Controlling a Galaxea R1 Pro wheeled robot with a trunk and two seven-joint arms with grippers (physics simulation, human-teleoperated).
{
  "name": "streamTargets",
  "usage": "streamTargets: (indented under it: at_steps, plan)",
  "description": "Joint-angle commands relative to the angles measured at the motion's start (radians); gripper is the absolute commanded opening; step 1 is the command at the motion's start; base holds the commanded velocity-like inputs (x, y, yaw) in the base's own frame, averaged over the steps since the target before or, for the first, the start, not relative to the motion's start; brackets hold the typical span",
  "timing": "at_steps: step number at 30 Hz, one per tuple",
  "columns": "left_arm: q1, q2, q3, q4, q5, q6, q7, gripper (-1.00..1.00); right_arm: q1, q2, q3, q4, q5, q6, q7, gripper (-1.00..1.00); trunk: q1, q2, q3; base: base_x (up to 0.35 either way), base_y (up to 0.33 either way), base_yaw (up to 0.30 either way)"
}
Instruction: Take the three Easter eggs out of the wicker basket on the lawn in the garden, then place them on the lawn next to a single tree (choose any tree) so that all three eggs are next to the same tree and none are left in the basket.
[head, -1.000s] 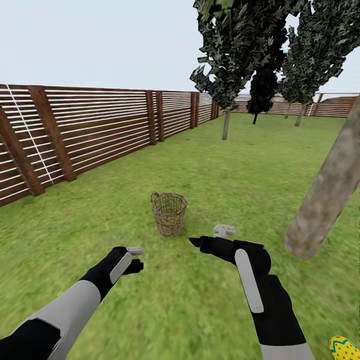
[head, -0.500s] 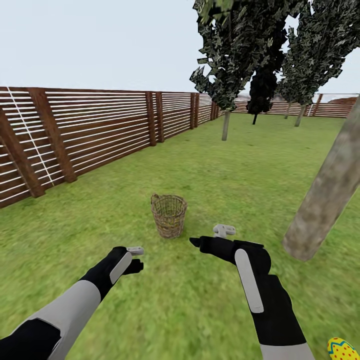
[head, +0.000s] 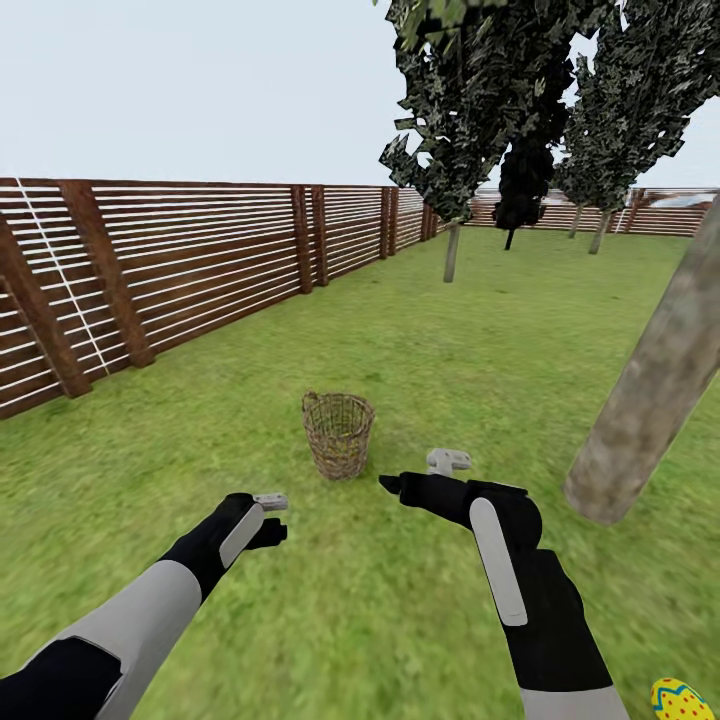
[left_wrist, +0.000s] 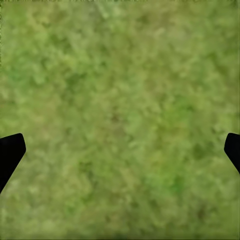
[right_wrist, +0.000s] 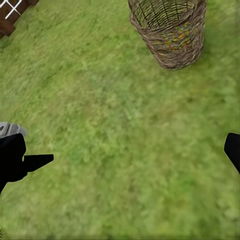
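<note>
Mottled green lawn (head: 420, 330) surrounds the tan open-woven wicker basket (head: 338, 432); both empty grippers, left (left_wrist: 120, 150) and right (right_wrist: 120, 155), spread wide; approach squarely from above.

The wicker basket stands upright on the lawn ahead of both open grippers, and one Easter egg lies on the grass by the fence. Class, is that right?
Not quite. The Easter egg lies near the thick tree trunk, far from the fence, as the head view shows. The wicker basket does stand upright on the lawn ahead of both open grippers.
</note>
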Motion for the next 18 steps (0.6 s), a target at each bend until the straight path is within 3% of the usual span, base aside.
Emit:
streamTargets:
  at_steps: [1, 10, 18]
  plan:
    - [-0.001, 0.001, -0.007, -0.002, 0.01, 0.002, 0.008, 1.0, -0.001, 0.0, 0.0, -0.001, -0.002, 0.004, -0.002, 1.0, -0.004, 0.007, 0.002, 0.0, 0.0, 0.0]
    - [0.002, 0.002, -0.008, -0.028, 0.009, 0.003, 0.007, 1.0, -0.001, 0.0, -0.001, -0.001, -0.002, 0.004, -0.002, 1.0, -0.008, 0.014, 0.005, 0.023, 0.007, 0.0]
    - [0.002, 0.003, -0.009, -0.054, 0.008, 0.006, 0.007, 1.0, -0.001, 0.0, 0.001, -0.001, -0.002, 0.004, -0.003, 1.0, -0.008, 0.014, 0.005, 0.26, 0.096, 0.0]
